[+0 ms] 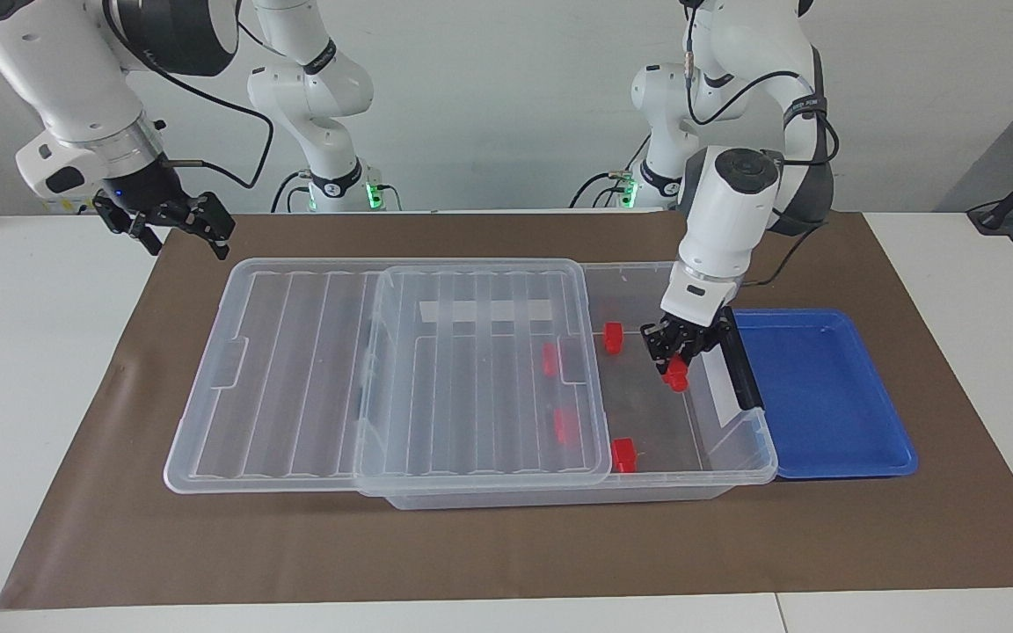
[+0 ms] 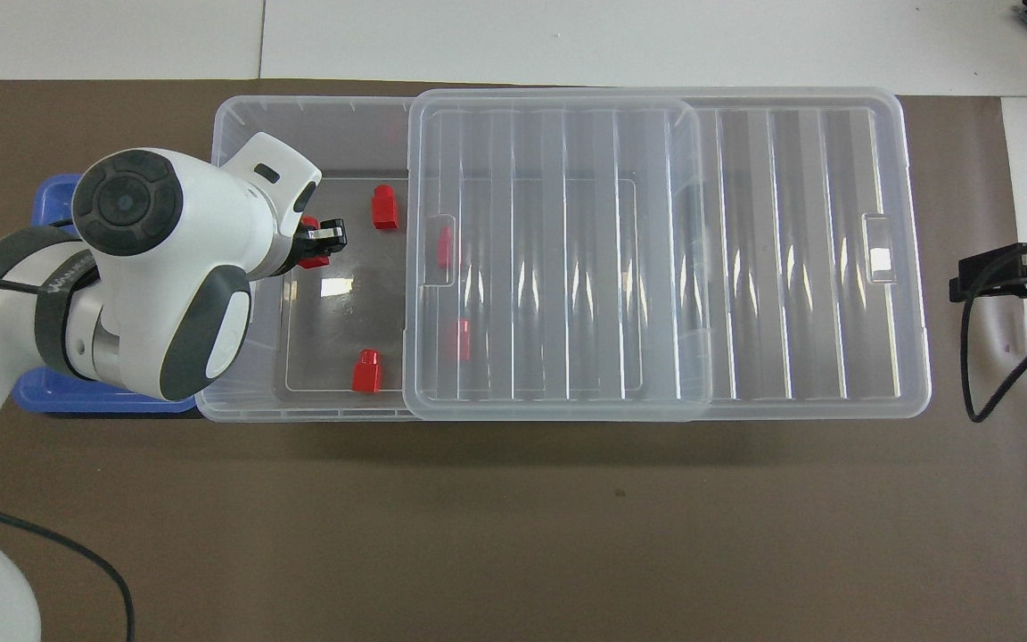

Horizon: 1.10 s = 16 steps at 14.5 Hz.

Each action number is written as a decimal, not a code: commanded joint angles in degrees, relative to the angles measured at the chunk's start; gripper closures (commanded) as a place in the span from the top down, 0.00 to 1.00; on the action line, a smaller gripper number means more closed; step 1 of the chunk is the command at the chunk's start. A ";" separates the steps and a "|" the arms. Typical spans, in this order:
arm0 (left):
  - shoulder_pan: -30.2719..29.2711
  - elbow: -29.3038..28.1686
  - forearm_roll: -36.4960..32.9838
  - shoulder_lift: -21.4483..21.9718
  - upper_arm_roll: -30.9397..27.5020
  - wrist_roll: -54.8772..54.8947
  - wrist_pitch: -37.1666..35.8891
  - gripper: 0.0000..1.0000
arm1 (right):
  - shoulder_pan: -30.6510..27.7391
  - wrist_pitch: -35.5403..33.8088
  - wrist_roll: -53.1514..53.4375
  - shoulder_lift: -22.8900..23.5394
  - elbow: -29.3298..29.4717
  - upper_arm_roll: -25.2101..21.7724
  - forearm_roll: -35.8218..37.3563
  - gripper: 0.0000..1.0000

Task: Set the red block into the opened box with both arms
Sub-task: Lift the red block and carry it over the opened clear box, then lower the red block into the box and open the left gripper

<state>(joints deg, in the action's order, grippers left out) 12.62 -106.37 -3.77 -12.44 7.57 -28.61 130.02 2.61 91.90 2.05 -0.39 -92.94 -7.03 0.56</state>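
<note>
Left gripper (image 1: pixel 672 362) clamped on red block (image 1: pixel 676 378), over the box (image 1: pixel 739 457) opening.
Lid (image 1: pixel 480 369) covers the rest; right gripper (image 1: pixel 174 225) spread wide, waiting off the box's other end.

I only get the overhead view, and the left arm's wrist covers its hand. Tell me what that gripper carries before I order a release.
Observer: In the facing view, the left gripper is shut on a red block, which hangs below its fingertips.
Operator: Give me its place against the box.
Observer: It is over the uncovered part of the box, between the lid and the black clip handle. The block looks clear of the floor, though I cannot be sure.
Operator: Report the right gripper.
Observer: The right gripper waits open with nothing in it, raised over the corner of the mat at the right arm's end.
</note>
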 commanded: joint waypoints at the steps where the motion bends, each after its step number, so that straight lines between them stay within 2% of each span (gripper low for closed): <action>1: 1.44 -2.53 -1.50 -2.23 -0.80 -2.06 5.33 0.03 | -0.67 1.18 -0.11 -1.63 -2.07 0.44 0.50 1.00; 5: 2.58 -2.44 -7.11 -5.92 -0.80 -5.65 7.78 0.03 | -0.85 1.27 -0.20 -1.63 -2.16 0.35 0.50 1.00; 11: 1.79 -4.72 -7.57 -8.03 -0.98 -5.93 14.37 0.03 | -0.85 1.18 -0.20 -1.72 -2.16 0.35 0.50 1.00; 16: 1.70 -4.90 -7.57 -9.36 -1.15 -5.93 16.58 0.05 | -0.85 1.27 -0.29 -1.72 -2.24 0.35 0.50 1.00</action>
<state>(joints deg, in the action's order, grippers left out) 14.09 -110.32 -9.82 -21.84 7.00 -33.13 144.70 2.50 91.90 2.05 -0.40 -93.09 -7.17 0.56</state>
